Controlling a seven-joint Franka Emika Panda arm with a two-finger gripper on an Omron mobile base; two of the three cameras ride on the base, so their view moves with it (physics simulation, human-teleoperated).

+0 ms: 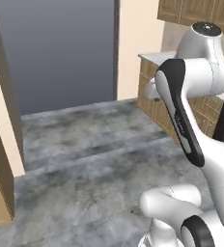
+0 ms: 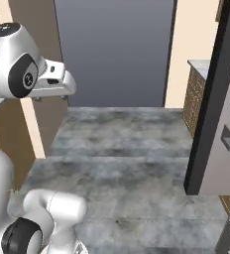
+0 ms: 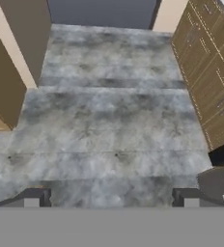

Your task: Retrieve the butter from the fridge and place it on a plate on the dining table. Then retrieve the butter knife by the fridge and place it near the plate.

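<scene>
A grey mottled stone floor (image 1: 94,159) spreads across the room and runs back to one wide grey opening (image 2: 114,49) framed by pale peach walls (image 1: 133,43). In the hand view the floor lies bare between one tan wooden cabinet side (image 3: 7,96) on the left and one run of brown wooden drawer fronts (image 3: 208,72) on the right, so there is a broad open lane down the middle. The gripper (image 3: 111,198) shows there as two dark finger tips (image 3: 34,197) standing wide apart near the bottom, with nothing between them, above bare floor. In the right base view, one open door of the fridge (image 2: 213,109) stands edge-on at the right, its dark edge running top to floor, with two grey door bins on its inner face; it narrows the room on that side. A marble counter edge (image 1: 155,57) tops the brown cabinets in the left base view, partly behind the white arm (image 1: 191,96). The arm's hand sits high at the left of the right base view, well above the floor.
</scene>
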